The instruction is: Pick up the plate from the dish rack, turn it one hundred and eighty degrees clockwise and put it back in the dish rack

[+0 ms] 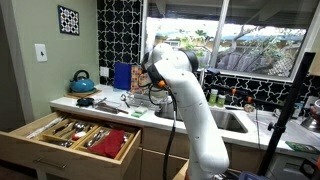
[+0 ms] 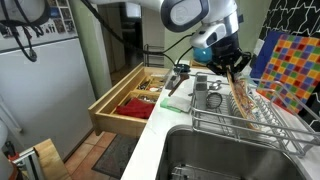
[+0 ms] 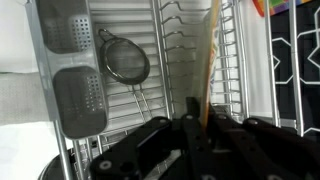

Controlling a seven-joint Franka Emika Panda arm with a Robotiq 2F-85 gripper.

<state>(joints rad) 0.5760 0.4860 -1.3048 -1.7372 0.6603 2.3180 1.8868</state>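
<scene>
**In the dish rack: plate pinched on edge**

Your black Robotiq gripper [image 3: 202, 118] has its jaws pressed onto the small round beige-and-orange plate [image 3: 211, 50]. The plate stands on edge in the low silvery wire dish rack [image 3: 170, 70], near the rack edge opposite the round mesh strainer [image 3: 127, 62]. The rack sits on the white worktop [image 2: 160, 125], just beside the steel sink [image 2: 200, 150].

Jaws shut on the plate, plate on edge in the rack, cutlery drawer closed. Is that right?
Not quite: the drawer is pulled open, not closed, as both exterior views show. The rest holds: the jaws are shut on the plate, which stands on edge in the rack.
</scene>
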